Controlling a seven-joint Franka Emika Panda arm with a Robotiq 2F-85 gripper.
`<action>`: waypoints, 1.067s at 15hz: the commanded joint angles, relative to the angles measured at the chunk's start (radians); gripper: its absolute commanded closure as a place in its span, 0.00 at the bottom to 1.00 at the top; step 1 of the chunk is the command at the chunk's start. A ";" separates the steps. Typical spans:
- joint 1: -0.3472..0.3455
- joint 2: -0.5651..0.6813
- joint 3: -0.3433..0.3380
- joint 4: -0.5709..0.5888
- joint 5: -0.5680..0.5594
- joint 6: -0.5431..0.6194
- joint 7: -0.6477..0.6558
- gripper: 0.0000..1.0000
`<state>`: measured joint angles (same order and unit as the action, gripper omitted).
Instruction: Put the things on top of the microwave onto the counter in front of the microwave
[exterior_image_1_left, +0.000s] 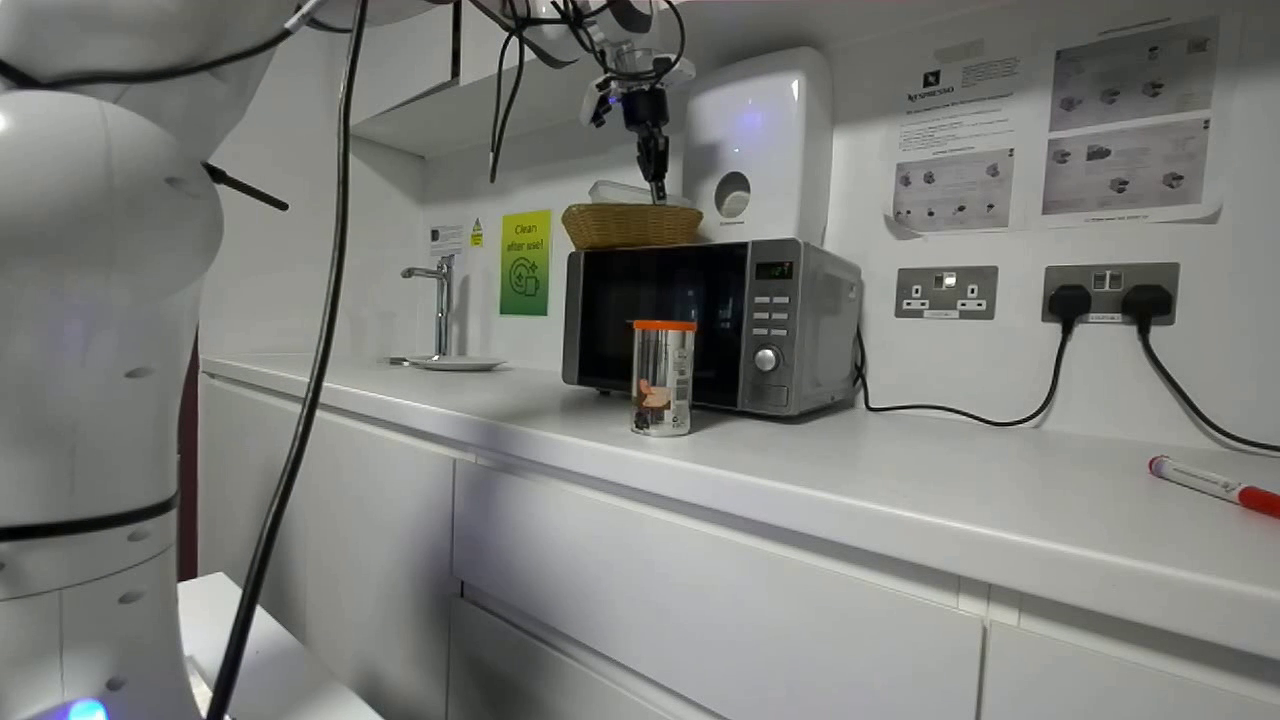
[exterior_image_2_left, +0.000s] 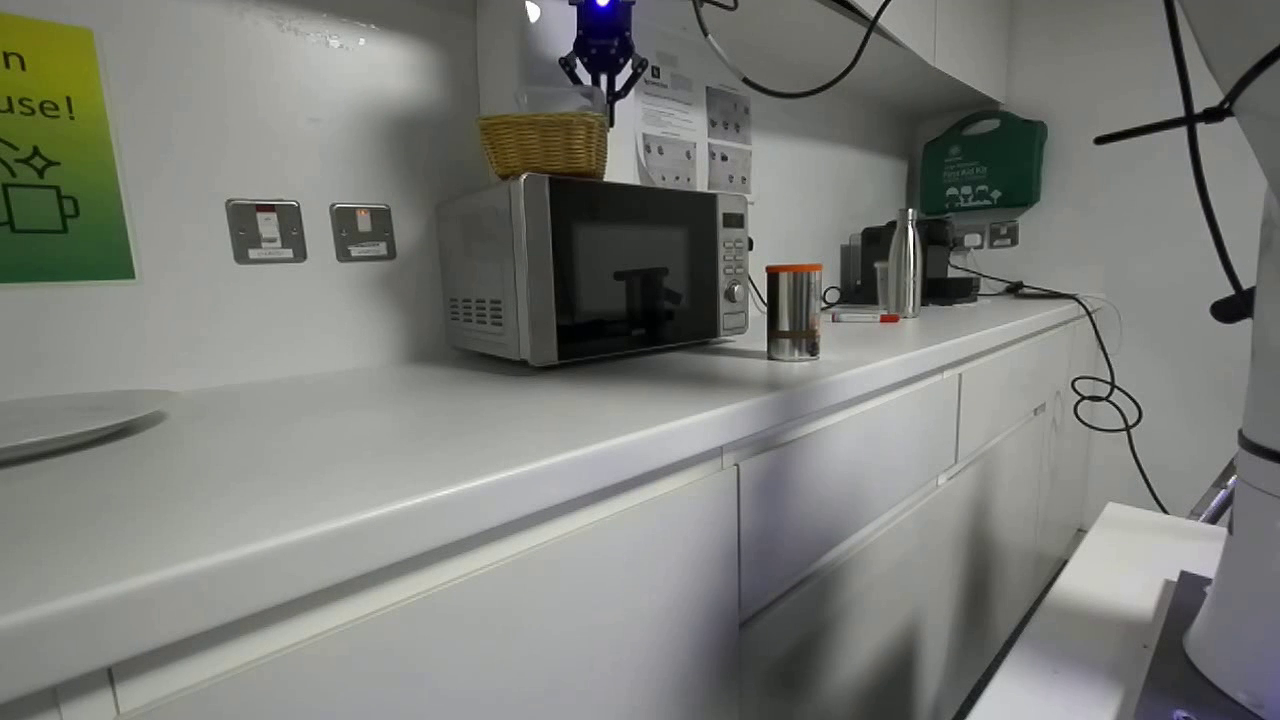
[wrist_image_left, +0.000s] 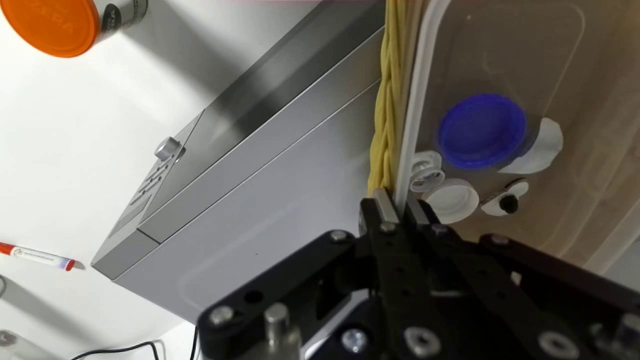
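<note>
Wicker basket tops the microwave. In an exterior view, fingers straddle the rim of the clear tub in the basket, presumably for lifting.

In the wrist view, the counter is glaring nearly white, a soft shadow is stretching from the tin to the microwave, and the tub is sitting dim and brownish. In an exterior view, a violet light is shining, blurred shadows are darkening the cabinets, and the wall is catching glare. Small print on the posters is blurring.
</note>
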<state>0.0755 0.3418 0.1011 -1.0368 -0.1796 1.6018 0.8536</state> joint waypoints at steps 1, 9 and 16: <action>-0.002 0.011 -0.003 0.039 -0.008 -0.042 -0.025 0.62; 0.000 0.009 -0.004 0.038 -0.018 -0.042 -0.027 1.00; -0.005 0.010 0.001 0.066 0.003 -0.043 -0.029 0.99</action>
<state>0.0763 0.3415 0.1010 -1.0282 -0.1851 1.6018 0.8532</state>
